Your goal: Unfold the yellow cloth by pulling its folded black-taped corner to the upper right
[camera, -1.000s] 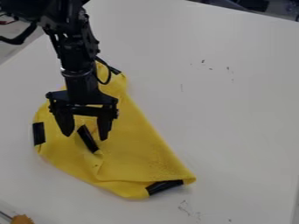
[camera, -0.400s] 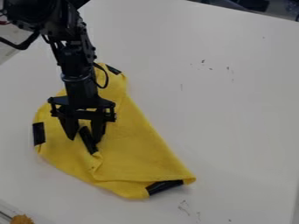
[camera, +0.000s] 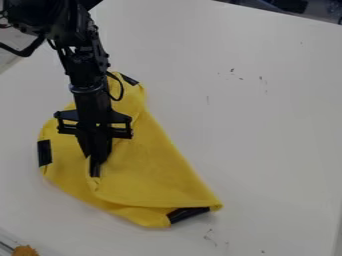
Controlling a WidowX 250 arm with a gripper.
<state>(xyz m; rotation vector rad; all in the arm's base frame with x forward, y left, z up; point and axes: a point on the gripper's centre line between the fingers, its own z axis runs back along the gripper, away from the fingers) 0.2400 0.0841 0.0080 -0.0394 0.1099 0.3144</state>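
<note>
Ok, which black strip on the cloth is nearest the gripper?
The inner strip, right at the gripper; the other three lie at the edges of the cloth.

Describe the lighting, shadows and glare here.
Camera view: soft, fairly even light on the white table, no harsh glare; a faint shadow by the lower right corner of the yellow cloth; the black gripper shows little surface detail and nearly merges with the black strip at its tips.
</note>
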